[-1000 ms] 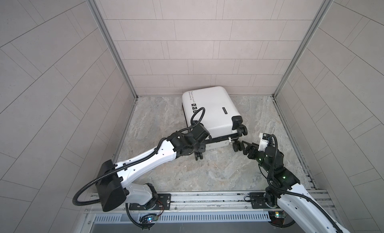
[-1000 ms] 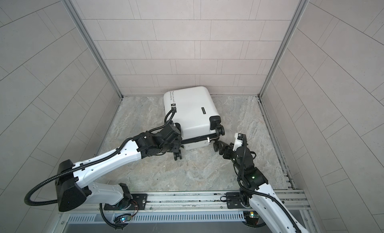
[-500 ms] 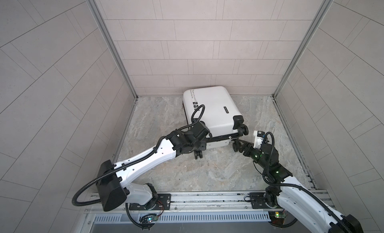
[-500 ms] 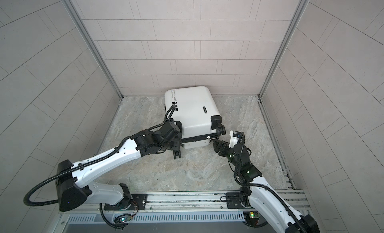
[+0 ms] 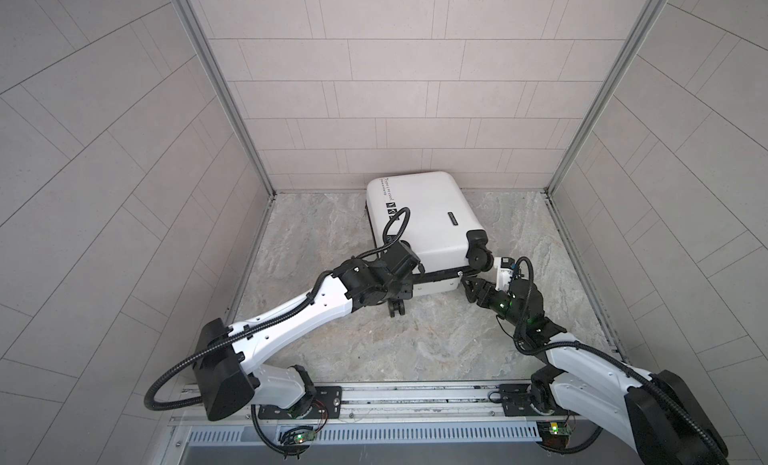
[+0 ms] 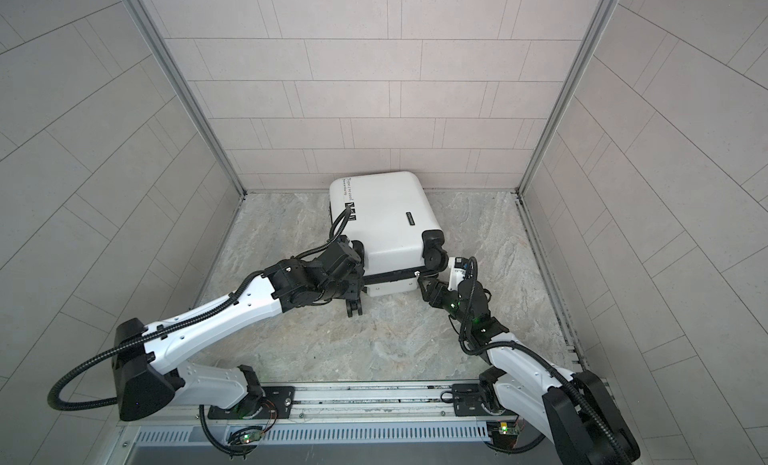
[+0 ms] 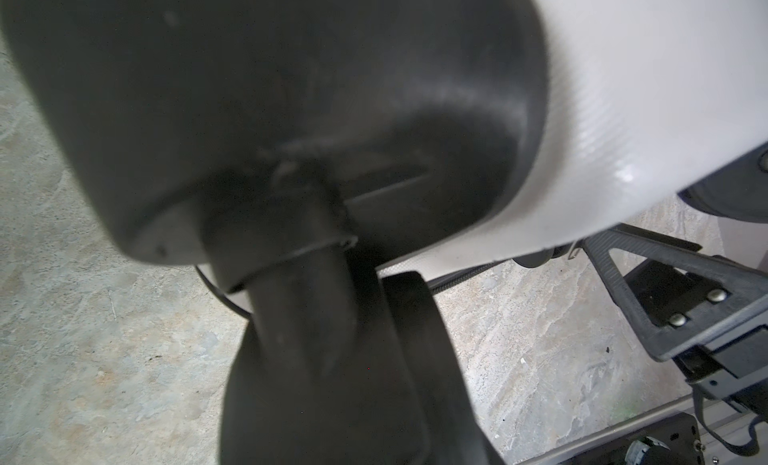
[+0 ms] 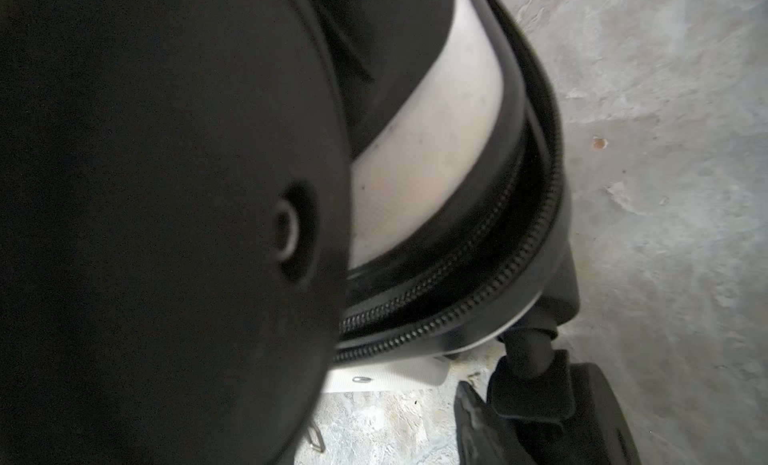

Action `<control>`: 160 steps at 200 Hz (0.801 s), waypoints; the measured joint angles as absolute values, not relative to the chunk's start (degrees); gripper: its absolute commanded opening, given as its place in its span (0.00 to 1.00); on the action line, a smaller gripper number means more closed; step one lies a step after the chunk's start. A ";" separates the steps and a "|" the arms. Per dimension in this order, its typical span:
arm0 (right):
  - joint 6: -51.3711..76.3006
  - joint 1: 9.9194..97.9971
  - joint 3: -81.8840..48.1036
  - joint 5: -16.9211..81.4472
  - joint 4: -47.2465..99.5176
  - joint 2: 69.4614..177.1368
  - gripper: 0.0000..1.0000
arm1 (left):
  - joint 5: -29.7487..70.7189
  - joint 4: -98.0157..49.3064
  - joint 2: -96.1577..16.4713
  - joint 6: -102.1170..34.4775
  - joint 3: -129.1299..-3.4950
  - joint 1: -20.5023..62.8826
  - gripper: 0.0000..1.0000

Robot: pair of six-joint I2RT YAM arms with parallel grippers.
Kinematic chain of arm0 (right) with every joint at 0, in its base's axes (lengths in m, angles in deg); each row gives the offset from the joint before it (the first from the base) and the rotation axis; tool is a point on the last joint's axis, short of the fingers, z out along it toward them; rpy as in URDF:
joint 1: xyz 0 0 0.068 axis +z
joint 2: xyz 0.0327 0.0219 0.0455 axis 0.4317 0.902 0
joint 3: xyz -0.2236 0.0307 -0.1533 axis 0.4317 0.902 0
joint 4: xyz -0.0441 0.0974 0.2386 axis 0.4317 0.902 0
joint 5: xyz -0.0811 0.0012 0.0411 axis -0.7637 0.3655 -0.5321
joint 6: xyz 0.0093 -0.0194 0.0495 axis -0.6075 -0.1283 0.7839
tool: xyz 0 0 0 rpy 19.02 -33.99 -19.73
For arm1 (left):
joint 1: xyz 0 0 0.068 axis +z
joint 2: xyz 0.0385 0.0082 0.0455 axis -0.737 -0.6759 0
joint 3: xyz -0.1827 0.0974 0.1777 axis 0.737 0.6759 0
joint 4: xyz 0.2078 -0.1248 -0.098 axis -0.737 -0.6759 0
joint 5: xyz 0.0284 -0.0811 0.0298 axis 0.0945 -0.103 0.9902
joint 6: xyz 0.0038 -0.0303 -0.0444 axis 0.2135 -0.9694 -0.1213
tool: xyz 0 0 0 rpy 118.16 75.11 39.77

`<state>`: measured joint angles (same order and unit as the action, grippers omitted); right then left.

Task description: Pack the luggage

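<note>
A marbled grey stone floor (image 5: 415, 350) lies between pale tiled walls (image 5: 395, 110). The small white hard-shell suitcase (image 5: 428, 218) lies flat by the back wall, black zipper (image 8: 457, 251) parted, contents hidden. The left gripper (image 5: 411, 282) and right gripper (image 5: 478, 282) are at its wheeled end; whether either grips cannot be told.

Soft, even light filled both top views, sharp but bowed at the edges, with only faint shadows on the floor (image 5: 415, 338), while both wrist views were darker, the near black wheel (image 8: 166, 193) blurred and the luggage (image 7: 623, 110) showing slight glare.
</note>
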<state>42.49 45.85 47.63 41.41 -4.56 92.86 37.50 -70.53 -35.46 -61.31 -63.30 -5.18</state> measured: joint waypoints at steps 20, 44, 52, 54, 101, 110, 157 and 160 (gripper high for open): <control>42.88 46.26 47.26 42.24 -6.73 94.17 0.59 | 37.47 -70.62 -35.50 -61.31 -63.30 -5.14 0.00; 43.06 46.87 46.89 42.99 -8.17 94.44 0.58 | 37.41 -70.64 -35.50 -61.31 -63.30 -5.14 0.00; 43.10 46.96 46.87 43.12 -8.41 94.44 0.58 | 37.41 -70.64 -35.50 -61.31 -63.30 -5.14 0.00; 43.08 46.98 46.84 43.12 -8.43 94.44 0.57 | 37.41 -70.66 -35.50 -61.31 -63.30 -5.14 0.00; 43.30 47.27 46.80 43.58 -9.09 95.59 0.54 | 37.41 -70.66 -35.50 -61.31 -63.30 -5.14 0.00; 43.34 47.38 46.80 43.66 -9.35 96.01 0.53 | 37.43 -70.68 -35.50 -61.31 -63.30 -5.08 0.00; 43.93 48.14 45.71 43.86 -10.60 99.07 0.46 | 37.82 -70.53 -35.70 -61.29 -63.30 -4.73 0.00; 43.95 48.16 45.66 43.90 -10.64 99.13 0.46 | 37.82 -70.51 -35.70 -61.29 -63.30 -4.70 0.00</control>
<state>43.95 48.16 45.66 43.90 -10.64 99.13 37.82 -70.51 -35.70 -61.29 -63.30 -4.70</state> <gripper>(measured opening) 0.474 0.456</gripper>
